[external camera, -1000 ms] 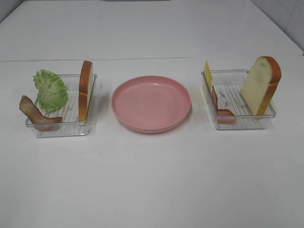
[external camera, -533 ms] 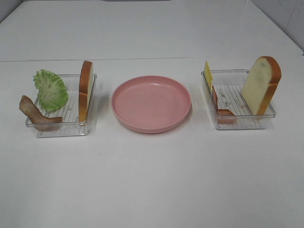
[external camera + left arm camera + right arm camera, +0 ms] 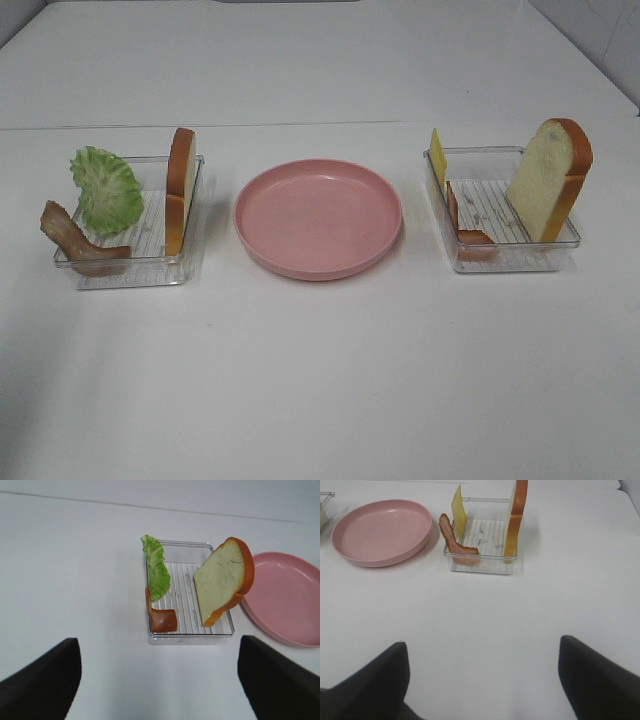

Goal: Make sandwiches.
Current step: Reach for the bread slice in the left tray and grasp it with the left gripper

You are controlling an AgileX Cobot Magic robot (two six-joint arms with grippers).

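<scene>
Found no sandwich built and every ingredient lying in a tray. Saw the left bread slice (image 3: 181, 190) standing on edge against the plate-side wall of the left tray (image 3: 130, 278), with the lettuce leaf (image 3: 106, 188) propped at the opposite wall and the left bacon strip (image 3: 72, 240) leaning at the near outer corner. Saw the right bread slice (image 3: 548, 180) leaning upright at the outer side of the right tray (image 3: 510, 266), the cheese square (image 3: 437, 156) upright at the plate-side wall, and the right bacon strip (image 3: 466, 228) slumped just beside it. Noted the pink plate (image 3: 318, 215) between the trays, bare, apart from both.

Read the left end effector (image 3: 159, 647) as spread wide, gripping nothing, hovering over the worktop (image 3: 320, 380) short of the left tray and facing it. Read the right end effector (image 3: 481, 642) likewise as wide apart and empty, well back from the right tray.

Judged the task at its very start, with no layer placed and everything left to do: laying a first slice on the plate, stacking lettuce, bacon and cheese, then capping with bread.
</scene>
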